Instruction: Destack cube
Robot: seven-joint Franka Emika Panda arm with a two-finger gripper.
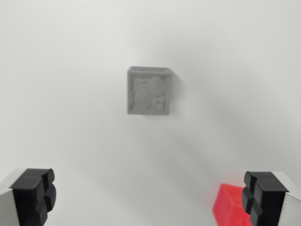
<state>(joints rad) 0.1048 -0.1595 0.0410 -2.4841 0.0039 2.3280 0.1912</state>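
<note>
A grey cube (148, 92) lies on the white surface near the middle of the wrist view, its patterned top face toward the camera and slightly blurred. A red cube (229, 207) sits at the bottom right, partly hidden behind the right fingertip (262, 197). My gripper (148, 197) hangs above the surface, open, with nothing between its two black fingertips. The left fingertip (34, 194) is at the bottom left corner. The grey cube lies well ahead of the fingers, roughly centred between them.
The plain white tabletop (70, 70) fills the rest of the view, with soft shadows running diagonally toward the lower right.
</note>
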